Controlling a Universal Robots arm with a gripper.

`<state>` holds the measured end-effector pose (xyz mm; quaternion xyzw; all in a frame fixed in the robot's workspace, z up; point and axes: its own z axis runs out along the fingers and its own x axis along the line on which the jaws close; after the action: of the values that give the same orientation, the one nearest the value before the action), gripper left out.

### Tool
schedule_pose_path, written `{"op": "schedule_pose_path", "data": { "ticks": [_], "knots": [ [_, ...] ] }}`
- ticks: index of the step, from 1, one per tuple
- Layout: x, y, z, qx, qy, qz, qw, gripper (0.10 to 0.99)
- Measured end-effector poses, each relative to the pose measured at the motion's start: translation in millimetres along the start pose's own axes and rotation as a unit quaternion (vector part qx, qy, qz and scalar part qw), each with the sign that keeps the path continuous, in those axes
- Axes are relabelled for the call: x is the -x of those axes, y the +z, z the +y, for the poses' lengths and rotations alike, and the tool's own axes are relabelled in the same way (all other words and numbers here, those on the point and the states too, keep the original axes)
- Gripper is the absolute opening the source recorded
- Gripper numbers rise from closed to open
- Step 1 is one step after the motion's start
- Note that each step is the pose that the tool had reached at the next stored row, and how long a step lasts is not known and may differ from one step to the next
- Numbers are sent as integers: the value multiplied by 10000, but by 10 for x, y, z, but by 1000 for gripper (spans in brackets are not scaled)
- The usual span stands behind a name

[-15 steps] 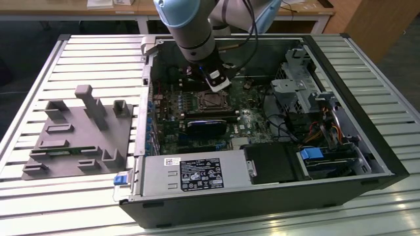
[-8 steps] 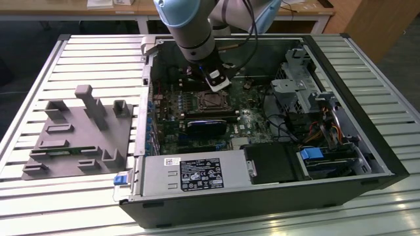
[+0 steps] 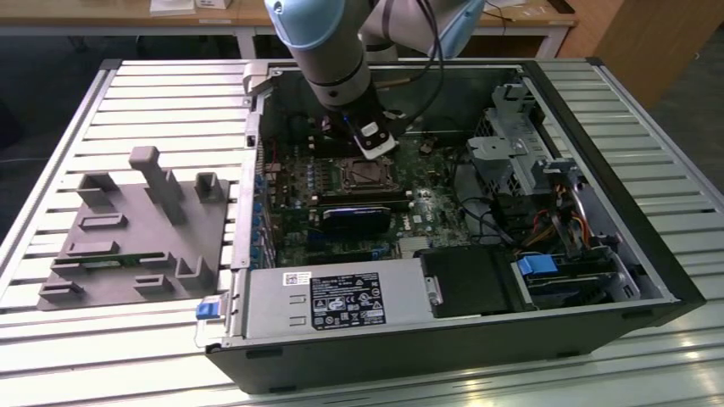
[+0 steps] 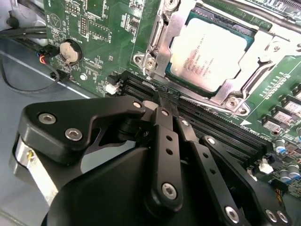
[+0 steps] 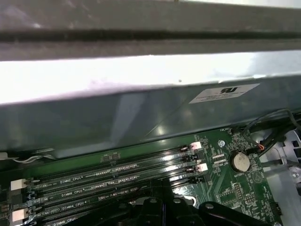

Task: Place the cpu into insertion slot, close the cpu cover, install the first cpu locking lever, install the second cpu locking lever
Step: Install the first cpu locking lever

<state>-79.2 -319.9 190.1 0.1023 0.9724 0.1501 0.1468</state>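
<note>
**Chip seated and cover down, claw at the socket's edge**

Placement looks done. In the second wrist view the cpu point(image 4: 209, 56) lies flat in its socket with its dull metal top showing through the window of the cpu cover point(image 4: 165, 44). The cover's frame lies down around the chip, so I judge the closing step done as well. In the exterior view the insertion slot point(image 3: 364, 175) sits mid-board, just below the arm's tip.

The two levers are what is left. A thin locking lever point(image 4: 221, 107) runs along the socket edge nearest the memory slots point(image 4: 211, 125). Whether it is hooked under its catch I cannot tell, and the other lever I cannot make out.

The gripper point(image 4: 162, 96) hangs over the memory slots at the socket's near corner. Its black fingers are drawn together with no gap visible between the tips. Whether the lever's end is caught between them I cannot tell.

The open computer case point(image 3: 633, 280) lies on a slatted table point(image 3: 169, 85). It holds the green motherboard point(image 4: 108, 28) with its coin cell battery point(image 4: 69, 51), a labelled power supply point(image 3: 339, 297) and a drive cage point(image 3: 509, 153) on the exterior view's right. A grey fixture tray point(image 3: 136, 229) sits beside the case on the exterior view's left.
</note>
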Motion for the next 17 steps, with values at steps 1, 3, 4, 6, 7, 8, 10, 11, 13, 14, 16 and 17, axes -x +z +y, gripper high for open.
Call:
{"op": "schedule_pose_path", "data": {
  "ticks": [1, 3, 4, 6, 7, 8, 10, 11, 13, 14, 16, 17],
  "knots": [
    [-1, 5, -1, -6, -1, -1, 10000, 106],
    [-4, 12, -4, -26, -6, -5, 10000, 106],
    [-5, 16, -5, -38, -9, -8, 10000, 106],
    [-7, 23, -8, -64, -17, -14, 10000, 106],
    [-7, 25, -9, -78, -21, -17, 10000, 106],
    [-8, 28, -10, -93, -25, -20, 10000, 106],
    [-10, 35, -11, -125, -35, -28, 9999, 106],
    [-10, 37, -12, -135, -39, -31, 9999, 106],
    [-10, 37, -12, -138, -41, -31, 9999, 106],
    [-10, 36, -13, -140, -41, -30, 9999, 106],
    [-11, 38, -13, -141, -40, -30, 9999, 106],
    [-11, 38, -13, -141, -40, -29, 9999, 106]
  ]
}}
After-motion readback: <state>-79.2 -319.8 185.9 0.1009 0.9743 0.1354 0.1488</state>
